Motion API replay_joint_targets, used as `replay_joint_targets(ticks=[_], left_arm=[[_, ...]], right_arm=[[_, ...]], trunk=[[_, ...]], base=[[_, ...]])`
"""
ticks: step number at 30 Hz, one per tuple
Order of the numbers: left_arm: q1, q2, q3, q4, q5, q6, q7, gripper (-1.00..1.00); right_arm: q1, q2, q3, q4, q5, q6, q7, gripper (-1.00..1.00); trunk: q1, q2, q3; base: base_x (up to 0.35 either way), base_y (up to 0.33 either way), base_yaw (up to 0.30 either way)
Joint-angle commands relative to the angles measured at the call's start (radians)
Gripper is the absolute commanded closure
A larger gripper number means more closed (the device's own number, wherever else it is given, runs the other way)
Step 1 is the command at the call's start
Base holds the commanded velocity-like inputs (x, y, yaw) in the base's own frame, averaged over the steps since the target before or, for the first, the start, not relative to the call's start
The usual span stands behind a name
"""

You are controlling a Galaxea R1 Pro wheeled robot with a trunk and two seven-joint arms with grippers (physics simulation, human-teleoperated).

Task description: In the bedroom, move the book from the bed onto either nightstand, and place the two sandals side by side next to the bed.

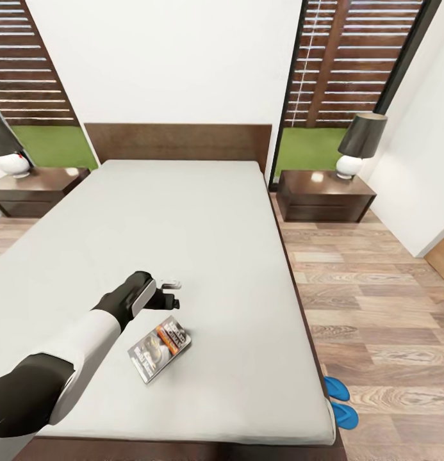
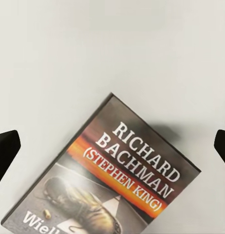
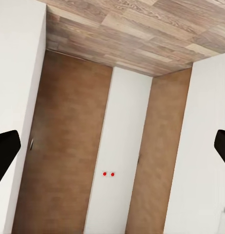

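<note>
My left gripper [image 1: 171, 293] hovers just beyond the book [image 1: 159, 349], fingers spread wide, empty, lined up to drop on it. Book lies flat on the bed [image 1: 183, 243], near end. Right fingers [image 3: 5, 151] spread too, holding nothing. Sandals [image 1: 340, 402] on floor, near-right corner. Nightstands [image 1: 324, 195] hold lamps [image 1: 359, 144].

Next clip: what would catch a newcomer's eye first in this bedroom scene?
The wide light-grey mattress on the dark-brown bed dominates, with a small grey paperback with an orange band lying near its foot. The black left pincer hovers open just beyond the book, not touching it. Two bright-blue flat sandals lie on the wood-plank floor by the bed's foot corner.
</note>
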Motion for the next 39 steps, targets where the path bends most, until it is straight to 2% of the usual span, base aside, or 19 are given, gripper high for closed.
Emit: replay_joint_targets(ticks=[1,36,39], left_arm=[[-0.001,0.001,-0.008,-0.002,0.009,0.003,0.004,-1.0],[-0.034,0.004,-0.008,-0.028,0.014,0.0,-0.001,-1.0],[-0.035,0.004,-0.008,-0.028,0.014,0.0,-0.001,-1.0]], right_arm=[[0.0,0.0,0.003,-0.002,0.002,0.004,-0.001,-1.0],[0.0,0.002,0.003,-0.002,0.004,0.004,-0.001,-1.0],[0.0,0.002,0.003,-0.002,0.004,0.004,0.0,-1.0]], trunk=[[0.0,0.0,-0.002],[0.0,0.0,-0.06],[-0.012,0.021,-0.055]], base=[[0.0,0.0,0.0],[0.0,0.0,0.0],[0.0,0.0,0.0]])
